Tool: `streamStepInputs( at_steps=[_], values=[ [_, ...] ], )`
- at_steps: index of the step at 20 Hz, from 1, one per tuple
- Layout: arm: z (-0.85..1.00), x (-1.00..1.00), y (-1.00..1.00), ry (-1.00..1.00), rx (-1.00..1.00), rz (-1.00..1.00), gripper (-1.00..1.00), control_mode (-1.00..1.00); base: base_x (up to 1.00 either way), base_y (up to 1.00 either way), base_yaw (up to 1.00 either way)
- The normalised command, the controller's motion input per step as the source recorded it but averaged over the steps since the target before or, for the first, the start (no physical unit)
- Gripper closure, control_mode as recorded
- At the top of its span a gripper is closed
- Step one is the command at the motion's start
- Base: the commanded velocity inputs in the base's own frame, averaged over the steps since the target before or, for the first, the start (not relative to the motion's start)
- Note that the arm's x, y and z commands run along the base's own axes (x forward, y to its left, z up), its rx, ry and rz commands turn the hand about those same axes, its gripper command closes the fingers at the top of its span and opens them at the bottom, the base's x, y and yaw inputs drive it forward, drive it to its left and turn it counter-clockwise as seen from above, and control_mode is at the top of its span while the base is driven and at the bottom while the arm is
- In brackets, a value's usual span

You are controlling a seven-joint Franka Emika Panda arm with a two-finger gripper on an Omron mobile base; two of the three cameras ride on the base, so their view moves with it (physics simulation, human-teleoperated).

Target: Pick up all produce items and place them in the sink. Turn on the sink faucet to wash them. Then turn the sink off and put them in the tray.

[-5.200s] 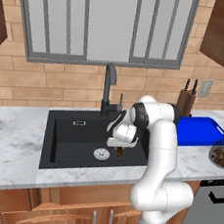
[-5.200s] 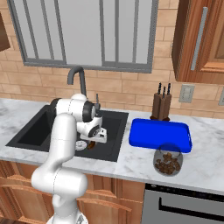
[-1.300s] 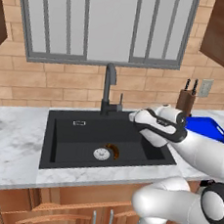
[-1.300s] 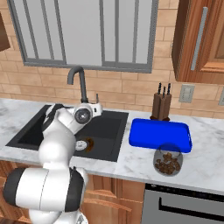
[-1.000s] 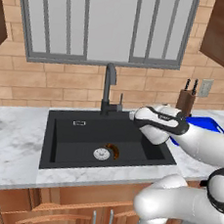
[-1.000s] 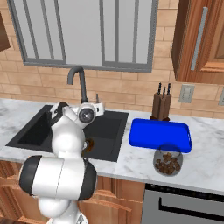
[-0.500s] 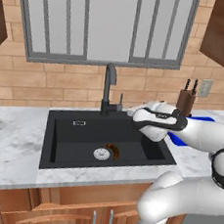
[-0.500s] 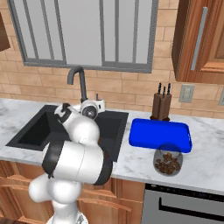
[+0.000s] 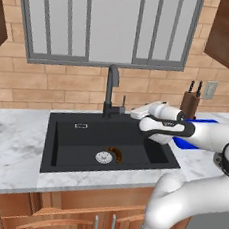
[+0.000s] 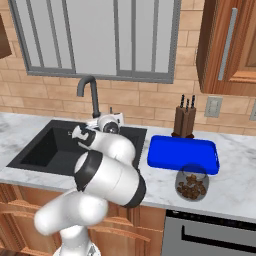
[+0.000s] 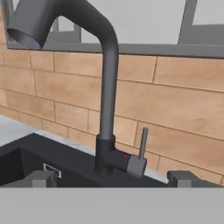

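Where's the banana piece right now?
In the left base view the banana piece lies on the sink floor, just right of the round silver drain, below and in front of the faucet.

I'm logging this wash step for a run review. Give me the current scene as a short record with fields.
produce: one dark curved piece lying on the sink floor beside the drain
sink: black basin, no water seen running
faucet: black gooseneck, thin lever upright
gripper: open, facing the faucet base, fingertips short of the lever
tray: blue, on the counter right of the sink, nothing in it
other: knife block behind the tray; dish of brown lumps in front of it
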Motion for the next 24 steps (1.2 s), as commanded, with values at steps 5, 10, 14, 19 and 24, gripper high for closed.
streamStepInputs(
  at_steps=[5, 10, 14, 19, 24],
  values=[
    [-0.04, 0.29, -0.01, 0.0, 0.0, 0.05, -1.0, -1.0, 0.0, 0.0, 0.0],
    [-0.07, 0.28, 0.0, 0.0, 0.0, 0.03, -1.0, -1.0, 0.0, 0.0, 0.0],
    [-0.09, 0.23, 0.0, 0.0, 0.0, 0.03, -1.0, -1.0, 0.0, 0.0, 0.0],
    [-0.12, 0.17, 0.0, -0.04, 0.0, 0.05, -1.0, -1.0, 0.0, 0.0, 0.0],
    [-0.06, 0.19, 0.02, -0.06, 0.0, 0.06, -1.0, -1.0, 0.0, 0.0, 0.0]
  ],
)
